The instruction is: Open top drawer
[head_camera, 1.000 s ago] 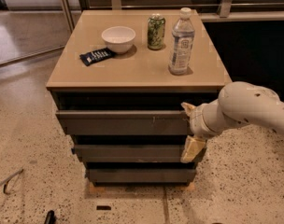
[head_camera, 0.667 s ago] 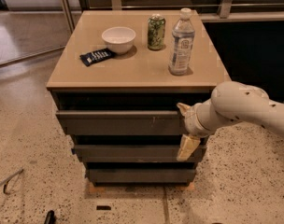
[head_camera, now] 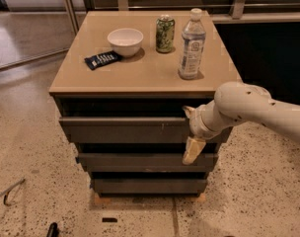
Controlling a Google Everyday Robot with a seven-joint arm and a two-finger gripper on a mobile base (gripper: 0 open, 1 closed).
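**Gripper at the top drawer's right end**

The top drawer [head_camera: 120, 130] sits just under the cabinet's tan top [head_camera: 140, 75], above two narrower fronts. The gripper [head_camera: 189, 132] is at its right end, fingers spread apart, one by the upper edge and one hanging below. On top stand a white bowl [head_camera: 125, 40], green can [head_camera: 165, 33], water bottle [head_camera: 191, 46] and dark packet [head_camera: 103, 59].

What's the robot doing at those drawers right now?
Gripper at top drawer, right end. Drawer not visibly pulled out. Bottle, can, bowl sit on top, clear of it.
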